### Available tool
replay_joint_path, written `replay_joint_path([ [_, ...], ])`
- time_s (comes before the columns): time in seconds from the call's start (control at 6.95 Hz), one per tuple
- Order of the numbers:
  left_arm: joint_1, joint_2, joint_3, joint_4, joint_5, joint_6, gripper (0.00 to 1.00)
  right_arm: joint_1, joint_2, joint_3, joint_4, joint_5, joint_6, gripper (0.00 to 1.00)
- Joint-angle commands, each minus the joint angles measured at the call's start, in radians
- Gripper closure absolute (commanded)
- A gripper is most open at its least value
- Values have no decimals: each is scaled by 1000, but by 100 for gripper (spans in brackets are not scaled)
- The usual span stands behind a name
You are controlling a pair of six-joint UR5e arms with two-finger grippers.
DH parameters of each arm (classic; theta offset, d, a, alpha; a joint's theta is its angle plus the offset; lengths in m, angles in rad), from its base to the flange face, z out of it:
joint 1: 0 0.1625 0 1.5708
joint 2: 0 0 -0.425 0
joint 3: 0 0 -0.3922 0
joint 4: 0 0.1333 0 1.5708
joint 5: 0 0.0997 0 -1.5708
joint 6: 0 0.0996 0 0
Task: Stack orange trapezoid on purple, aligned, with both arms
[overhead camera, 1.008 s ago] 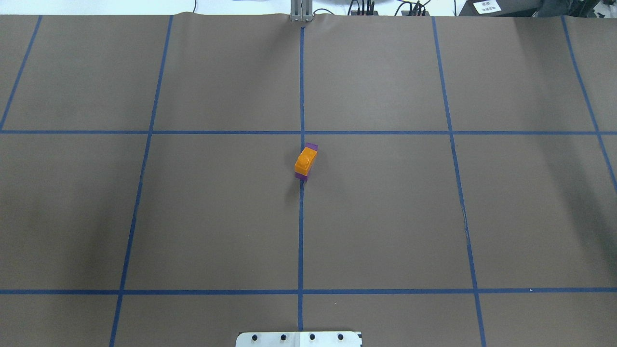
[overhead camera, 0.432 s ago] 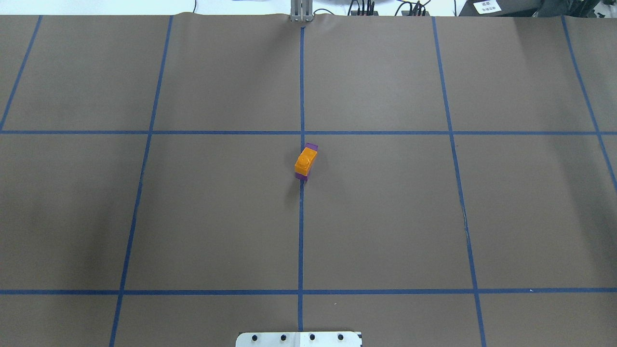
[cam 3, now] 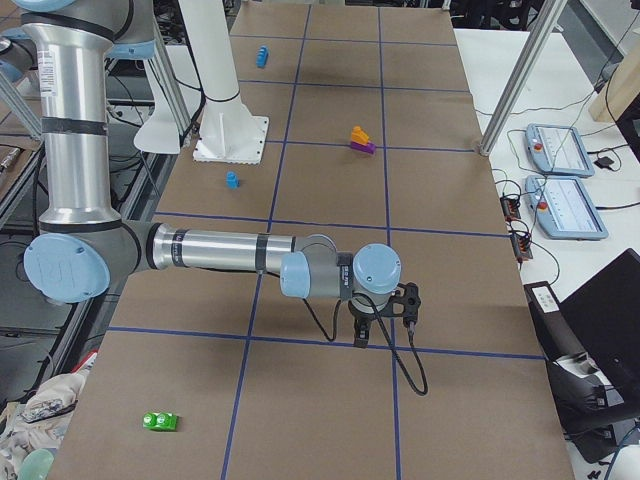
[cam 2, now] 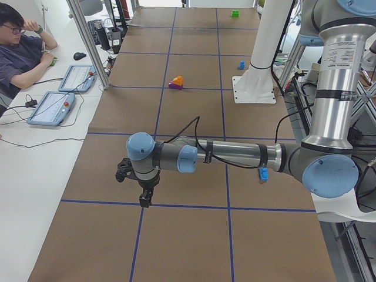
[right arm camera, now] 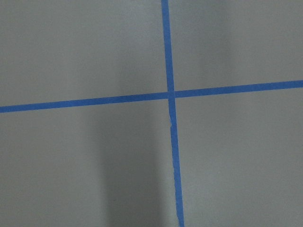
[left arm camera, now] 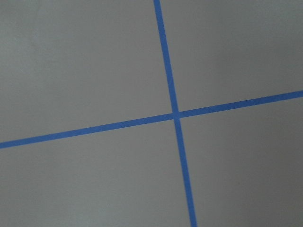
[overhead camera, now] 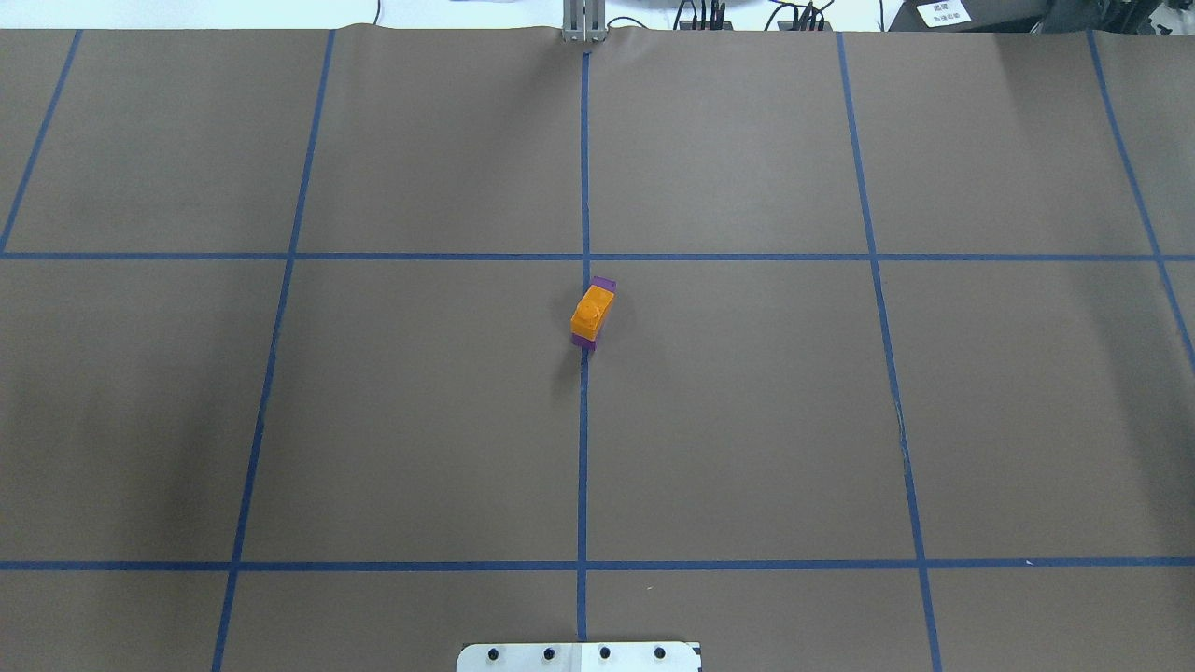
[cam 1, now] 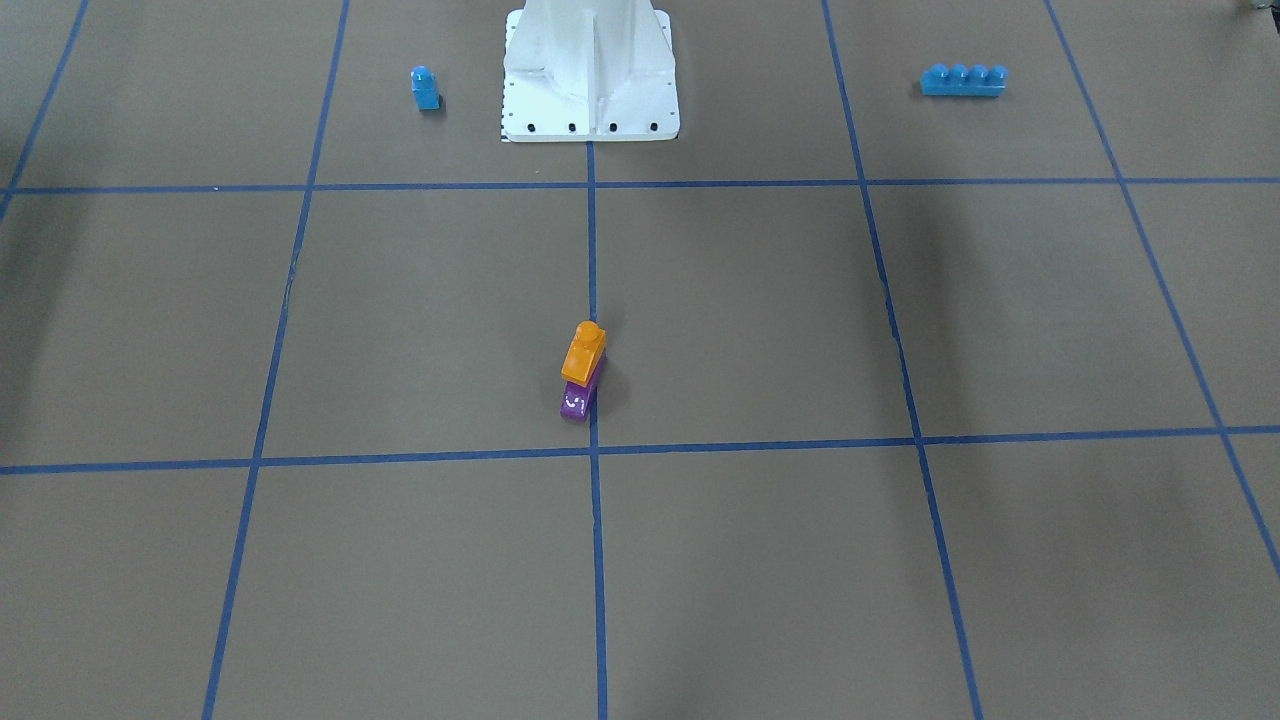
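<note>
Orange trapezoid [overhead camera: 592, 314] atop mostly covered purple [overhead camera: 604, 283]; left gripper [cam 2: 144, 201], right gripper [cam 3: 362, 338] indistinct

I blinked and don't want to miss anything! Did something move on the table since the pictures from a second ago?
Nothing visibly changed. In the overhead view the orange trapezoid still sits on top of the purple, in the same spot and turned the same way as before.
</note>
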Motion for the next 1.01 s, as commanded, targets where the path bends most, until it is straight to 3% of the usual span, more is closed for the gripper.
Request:
replay_joint_path([
  [0.0,0,0,18,-8,-31,-32,0,9,8,94,-157,-4,-3,0],
  [0.43,0,1,18,-9,-21,-30,0,17,8,113,-189,-99,-107,0],
  [0.86,0,0,22,-9,-18,-30,0,17,8,107,-180,-106,-103,0],
])
